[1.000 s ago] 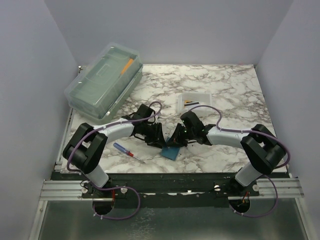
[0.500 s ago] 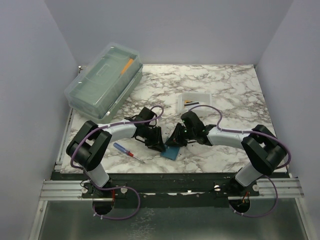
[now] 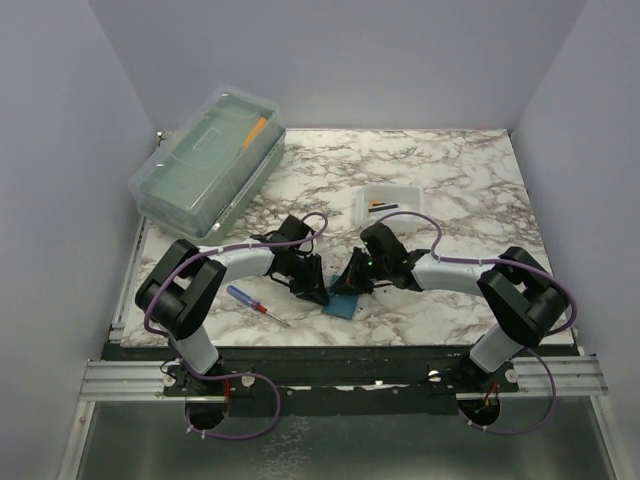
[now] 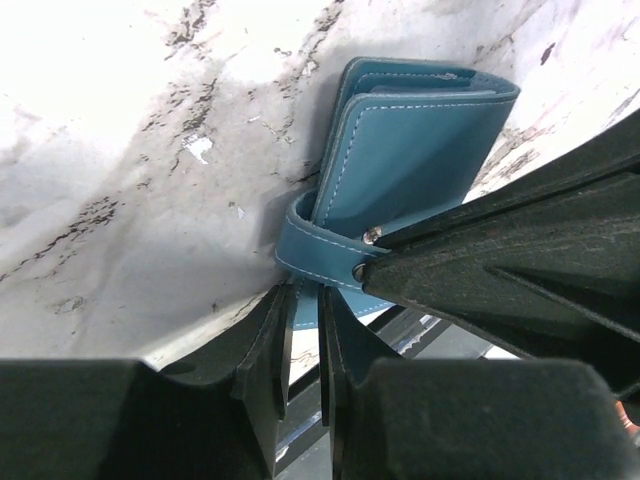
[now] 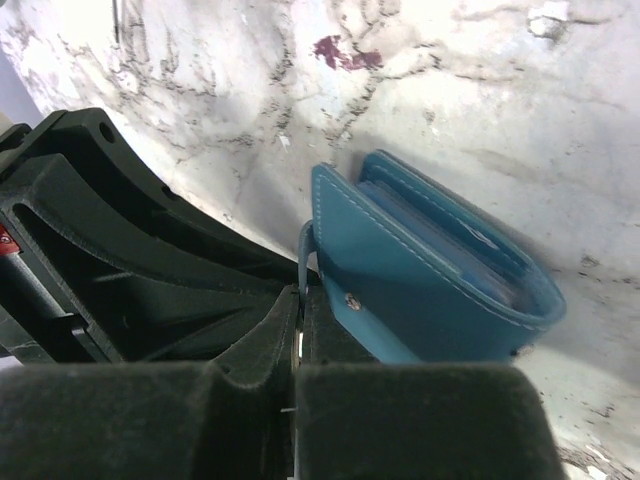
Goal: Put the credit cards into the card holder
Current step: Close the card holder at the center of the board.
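Both arms bend inward, wrists low; left gripper (image 4: pixel 304 318) is closing at the edge of the holder and right gripper (image 5: pixel 299 322) pinches the strap.

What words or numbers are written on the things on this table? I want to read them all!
No text here can be read.
On the card holder: no words, only stitching and a metal snap.
On the credit cards: too small to read.
On the clear box and the screwdriver: no lettering shows.
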`<state>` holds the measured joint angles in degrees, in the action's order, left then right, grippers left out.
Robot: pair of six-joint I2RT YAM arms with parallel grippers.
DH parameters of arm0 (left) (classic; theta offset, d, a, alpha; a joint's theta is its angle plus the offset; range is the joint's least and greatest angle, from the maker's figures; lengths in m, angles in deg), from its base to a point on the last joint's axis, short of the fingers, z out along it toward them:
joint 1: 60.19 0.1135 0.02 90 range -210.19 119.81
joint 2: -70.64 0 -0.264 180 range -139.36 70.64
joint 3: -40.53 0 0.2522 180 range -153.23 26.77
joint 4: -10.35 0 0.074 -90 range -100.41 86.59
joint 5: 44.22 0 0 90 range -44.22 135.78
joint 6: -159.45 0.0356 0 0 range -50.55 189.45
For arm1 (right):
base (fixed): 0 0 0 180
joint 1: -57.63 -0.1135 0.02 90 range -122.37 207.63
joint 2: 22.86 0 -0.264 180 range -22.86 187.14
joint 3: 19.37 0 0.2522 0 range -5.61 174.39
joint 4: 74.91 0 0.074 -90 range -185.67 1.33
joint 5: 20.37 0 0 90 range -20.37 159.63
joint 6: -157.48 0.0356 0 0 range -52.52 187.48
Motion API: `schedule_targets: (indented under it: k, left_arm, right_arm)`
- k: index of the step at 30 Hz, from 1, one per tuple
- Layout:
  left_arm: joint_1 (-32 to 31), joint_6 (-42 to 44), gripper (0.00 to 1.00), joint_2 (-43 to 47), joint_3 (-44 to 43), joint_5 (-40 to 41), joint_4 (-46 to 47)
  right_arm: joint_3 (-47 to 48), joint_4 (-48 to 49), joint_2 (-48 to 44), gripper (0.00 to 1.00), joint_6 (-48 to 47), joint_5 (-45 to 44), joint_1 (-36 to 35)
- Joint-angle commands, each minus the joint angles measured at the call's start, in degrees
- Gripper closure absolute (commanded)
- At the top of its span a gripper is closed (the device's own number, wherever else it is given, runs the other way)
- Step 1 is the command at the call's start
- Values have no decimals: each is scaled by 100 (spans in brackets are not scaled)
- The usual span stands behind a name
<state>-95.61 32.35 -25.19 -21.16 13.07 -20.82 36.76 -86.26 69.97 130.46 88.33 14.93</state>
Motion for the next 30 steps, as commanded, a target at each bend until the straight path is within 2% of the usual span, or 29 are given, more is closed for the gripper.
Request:
schedule_targets:
  k: [1, 16, 30]
  left_arm:
    - [-7, 13, 79, -267, -30, 200, -74]
    - [-7, -8, 81, -533, -209, 536, -352]
    - [-13, 25, 81, -507, -218, 555, -380]
  right_arm:
    - [107, -514, -98, 100, -40, -195, -28]
    - [463, -1260, -74, 100, -235, -523, -112]
    - [410, -1346, 69, 100, -264, -692, -125]
